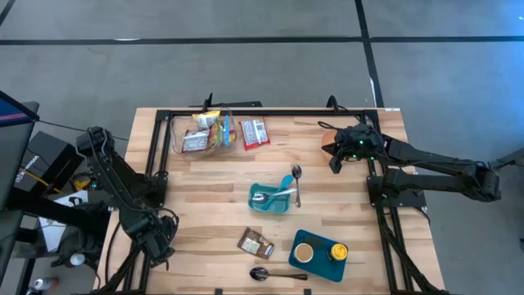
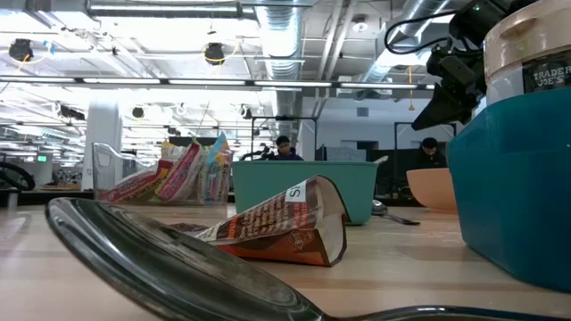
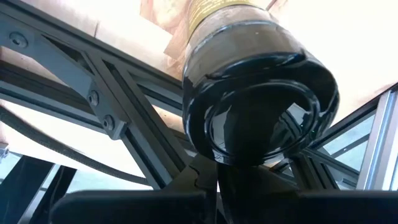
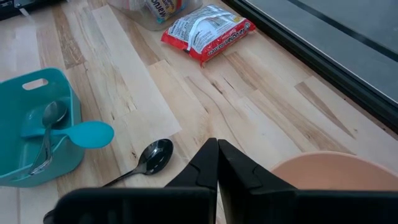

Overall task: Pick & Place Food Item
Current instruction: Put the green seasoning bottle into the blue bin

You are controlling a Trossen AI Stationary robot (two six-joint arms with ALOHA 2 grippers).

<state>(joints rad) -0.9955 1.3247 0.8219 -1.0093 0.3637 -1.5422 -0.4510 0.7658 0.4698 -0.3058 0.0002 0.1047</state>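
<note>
Seen from above, a pale wooden tabletop (image 1: 205, 205) framed by black metal rails carries a scatter of food packets and utensils. The right arm's pincer (image 1: 335, 165) hangs near the right edge toward the far side, its fingers pressed together and gripping nothing, just beside a peach-coloured bowl (image 4: 329, 180). The left arm reaches in over the left side near the front corner, its pincer (image 1: 160, 256) likewise closed on nothing.

A red-and-white snack packet (image 1: 255, 133) lies flat near the far edge, just beside a clear plastic bin (image 1: 201, 133) stuffed with more colourful wrappers. At the middle of the tabletop sits a teal plastic caddy (image 1: 270, 198) holding a metal spoon and a teal plastic spoon (image 4: 87, 134) whose bowl end overhangs the rim. A dark metal spoon (image 1: 296, 184) lies on the wood just beside the caddy, on its right-edge side.

Toward the front edge, a crumpled brown snack wrapper (image 1: 255, 243) rests on the wood, with a second dark spoon (image 1: 277, 274) nearer the edge. Beside them a blue rectangular tray (image 1: 318, 256) carries a tan-lidded jar (image 1: 304, 253) and a small yellow item (image 1: 338, 251).
</note>
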